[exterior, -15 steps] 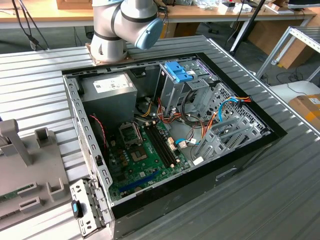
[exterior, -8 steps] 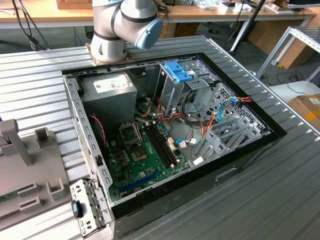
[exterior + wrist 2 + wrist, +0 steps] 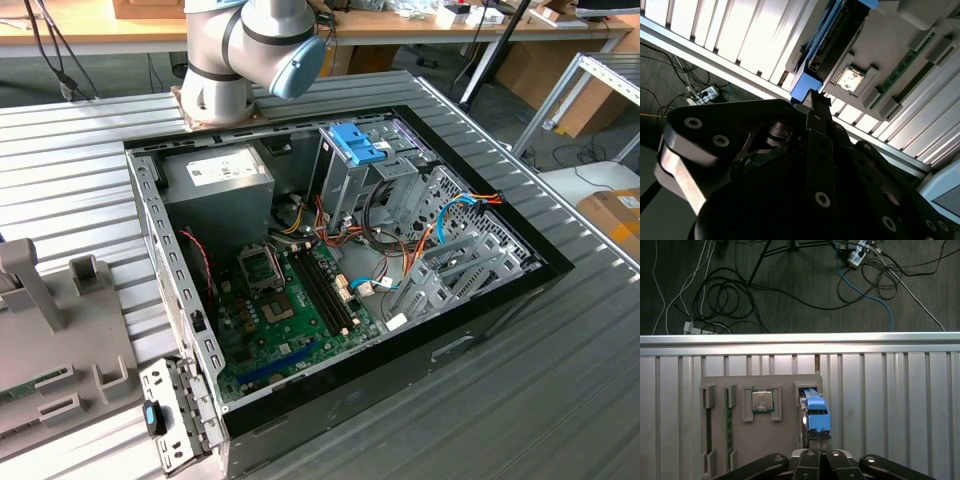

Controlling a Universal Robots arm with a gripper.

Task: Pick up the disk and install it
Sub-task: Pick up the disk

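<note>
Disk (image 3: 815, 410), grey metal framed in light blue plastic, stands edgewise in a slotted grey holder (image 3: 785, 440) on the ribbed worktop (image 3: 890, 405); my claw (image 3: 818, 433) meets its end, whether pinching I cannot tell

Open computer case (image 3: 480, 330) on slatted table (image 3: 80, 150), motherboard (image 3: 290, 320) inside; grey fixture (image 3: 787, 440) holds processor chip (image 3: 762, 401).

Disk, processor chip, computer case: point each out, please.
disk (image 3: 815, 412), first wrist view, on its light blue carrier bracket.
processor chip (image 3: 762, 401), first wrist view, middle of its metal lid.
computer case (image 3: 480, 322), exterior view, on its black side wall.
</note>
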